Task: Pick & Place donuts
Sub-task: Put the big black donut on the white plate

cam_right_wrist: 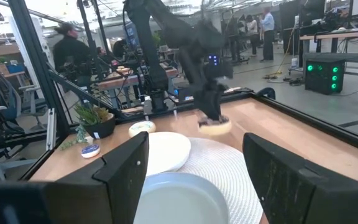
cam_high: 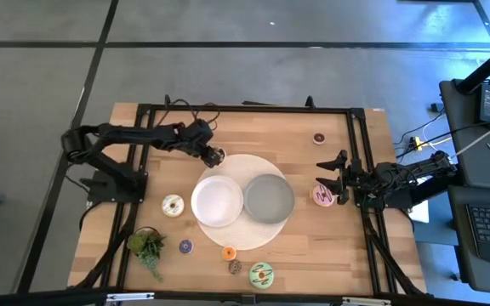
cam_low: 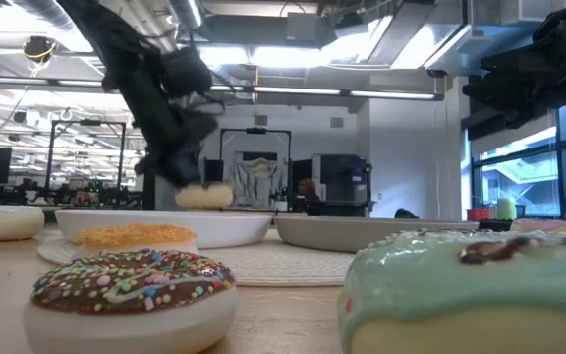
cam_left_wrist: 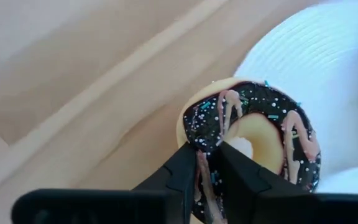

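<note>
My left gripper [cam_high: 216, 156] is shut on a chocolate-iced donut [cam_left_wrist: 253, 134] with pink drizzle, raised over the far left edge of the round white mat [cam_high: 247, 163]; the low view shows this donut [cam_low: 204, 196] off the table. My right gripper [cam_high: 333, 178] is open and raised [cam_low: 543, 59] beside the pink donut [cam_high: 321, 196], which lies flat on the table. Also flat on the wood are a white donut [cam_high: 173, 205], a purple mini [cam_high: 185, 246], an orange mini [cam_high: 229, 252], a sprinkled chocolate one [cam_high: 236, 267], a green one [cam_high: 261, 274] and a brown mini [cam_high: 319, 138]. My left gripper pinches the donut's ring [cam_left_wrist: 207, 183] between its two fingers, one finger [cam_left_wrist: 241, 167] in the hole and the other [cam_left_wrist: 182, 171] outside the rim. The fingers come from above, pointing down. The donut hangs below them, lifted clear and about level.
A white dish [cam_high: 218, 201] and a grey dish [cam_high: 268, 198] sit side by side on the round mat. A small green plant [cam_high: 147, 246] stands at the near left corner. A black frame [cam_high: 245, 109] runs around the table's edges. People move in the room beyond.
</note>
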Robot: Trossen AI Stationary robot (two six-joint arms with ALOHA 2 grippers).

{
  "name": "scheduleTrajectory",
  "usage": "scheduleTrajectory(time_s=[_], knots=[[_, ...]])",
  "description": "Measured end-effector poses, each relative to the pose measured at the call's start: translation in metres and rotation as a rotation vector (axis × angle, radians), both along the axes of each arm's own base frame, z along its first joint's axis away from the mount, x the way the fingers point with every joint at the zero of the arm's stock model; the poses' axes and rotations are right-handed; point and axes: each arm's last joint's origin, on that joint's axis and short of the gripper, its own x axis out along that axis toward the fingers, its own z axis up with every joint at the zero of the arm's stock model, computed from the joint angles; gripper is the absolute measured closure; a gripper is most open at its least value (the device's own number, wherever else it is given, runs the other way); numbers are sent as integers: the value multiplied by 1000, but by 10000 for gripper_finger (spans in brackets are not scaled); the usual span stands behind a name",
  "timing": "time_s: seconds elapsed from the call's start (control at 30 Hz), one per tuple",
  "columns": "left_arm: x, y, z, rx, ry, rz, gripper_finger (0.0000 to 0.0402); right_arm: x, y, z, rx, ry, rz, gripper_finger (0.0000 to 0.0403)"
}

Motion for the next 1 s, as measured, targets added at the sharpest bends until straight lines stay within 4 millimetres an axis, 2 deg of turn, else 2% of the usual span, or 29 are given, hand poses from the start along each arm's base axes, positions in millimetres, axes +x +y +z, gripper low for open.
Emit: scheduleTrajectory(time_s=[0.1, 0.2, 0.37, 0.5, 0.77, 1.0], knots=[[-5, -10, 13, 0, -27, -55, 351, 0, 0, 0, 0, 0, 0, 142], [-5, -30, 19, -27, -15, -135, 352, 0, 0, 0, 0, 0, 0, 142], [9, -70, 17, -33, -18, -260, 352, 0, 0, 0, -23, 3, -3, 142], [14, -92, 7, 15, 49, -246, 352, 0, -1, 0, -35, 6, -22, 142], [24, -109, -9, 2, 75, -257, 352, 0, -1, 0, -10, 2, -28, 142], [21, -121, -11, -55, 111, -307, 352, 0, -1, 0, -10, 2, -28, 142]])
